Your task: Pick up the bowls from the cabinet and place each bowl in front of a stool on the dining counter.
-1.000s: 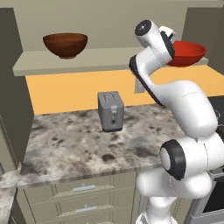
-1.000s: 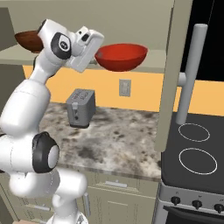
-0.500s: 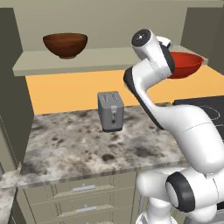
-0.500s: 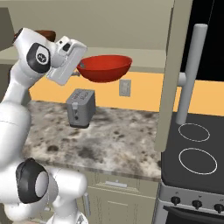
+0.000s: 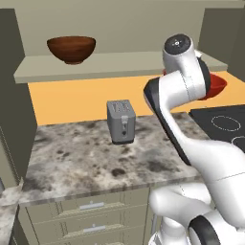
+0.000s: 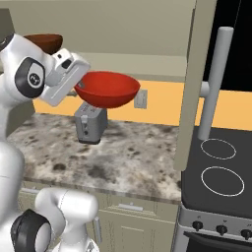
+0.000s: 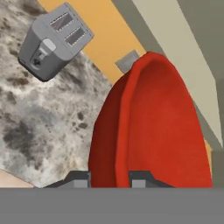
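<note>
The claw (image 7: 109, 177) is closed on the rim of the glossy red bowl (image 6: 107, 88), one dark finger (image 7: 76, 178) outside the wall and the other inside, as the hand view makes clear. In the right base view this bowl hangs in the air above and a little to the right of the toaster (image 6: 90, 123), clear of the shelf. The left base view hides most of it behind the white arm; only its red edge shows, to the right of the toaster and higher. That view gives instead the whole brown bowl (image 5: 72, 49), round and wood-like, standing on the flat olive-beige shelf board (image 5: 124, 64) of the cabinet, up and to the left of the toaster. The toaster is a grey box with two slots, standing on the speckled stone bench (image 5: 100, 158). The right base view adds a black cooktop (image 6: 219, 172) with white rings, far right of the toaster.
</note>
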